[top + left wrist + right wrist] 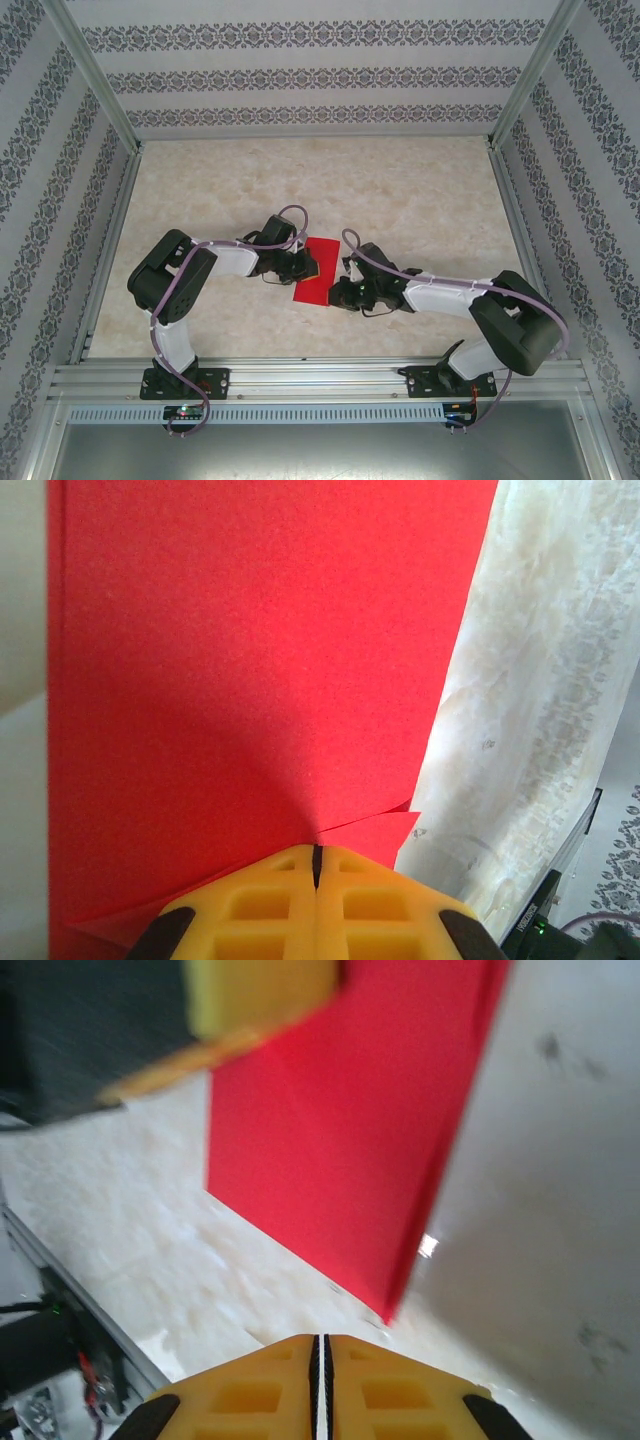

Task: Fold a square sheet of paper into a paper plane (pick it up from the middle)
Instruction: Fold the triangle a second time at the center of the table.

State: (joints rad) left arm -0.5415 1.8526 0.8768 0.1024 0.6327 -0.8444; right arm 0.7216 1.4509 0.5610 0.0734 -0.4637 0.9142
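Observation:
The square sheet of paper (318,270) is bright red and folded into a tall rectangle, lying flat on the table between the two arms. In the left wrist view two layers of the paper (250,660) show at its lower corner. My left gripper (304,264) is shut on the middle of the paper, its yellow jaws (316,865) pressed together on it. My right gripper (341,292) sits just right of the sheet, by its lower corner. Its jaws (320,1345) are slightly open with nothing between them, a short way off the paper (340,1140).
The pale marble-patterned table (420,200) is walled by patterned panels on three sides. An aluminium rail (320,375) carrying both arm bases runs along the near edge. The left gripper's yellow finger (260,995) shows at the top of the right wrist view.

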